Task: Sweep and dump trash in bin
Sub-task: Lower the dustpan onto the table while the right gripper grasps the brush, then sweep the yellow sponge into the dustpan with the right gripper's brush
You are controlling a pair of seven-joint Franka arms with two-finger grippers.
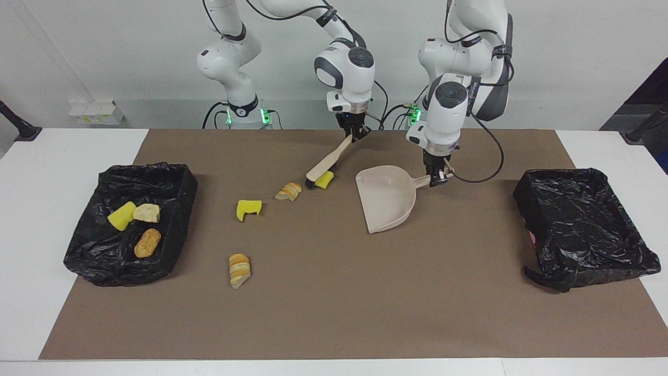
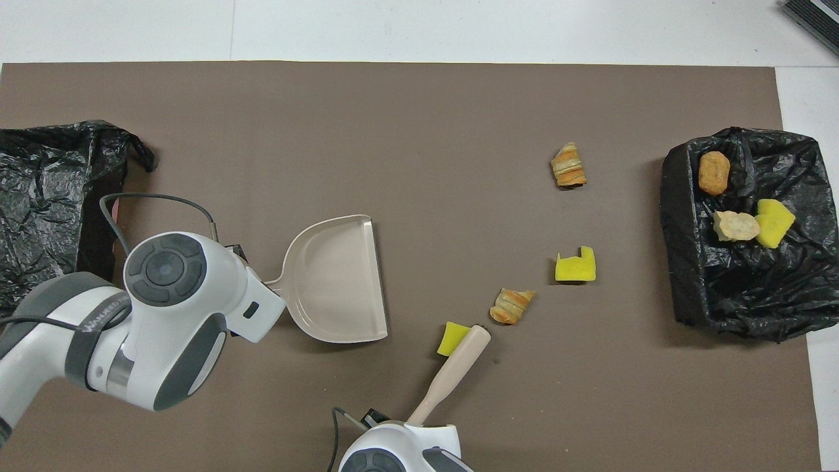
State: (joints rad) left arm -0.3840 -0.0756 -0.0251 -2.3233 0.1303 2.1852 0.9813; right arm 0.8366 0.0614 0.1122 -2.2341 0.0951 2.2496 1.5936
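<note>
Toward the right arm's end of the table, a black-lined bin already holds three bits of trash: a sponge piece and two bread chunks. Four bits lie loose on the mat: a bread slice farthest from the robots, a notched sponge, a bread roll and, nearest the robots, a small sponge. The right gripper is clamped tight on the handle of the brush, whose long axis slants down from the jaws, away from the robots and toward the right arm's end, so that the bristles sit against the small sponge on that side. On the sponge's other flank, near it but apart, is the open mouth of the dustpan, which faces the right arm's end; the sponge lines up with the mouth's robot-near corner rather than its middle. The left gripper is closed on the dustpan's handle. So the small sponge lies between bristles and pan, and the likely next stroke is a short push toward the left arm's end; aimed a little off, it could slip past that corner. A second bin stands at the left arm's end.
</note>
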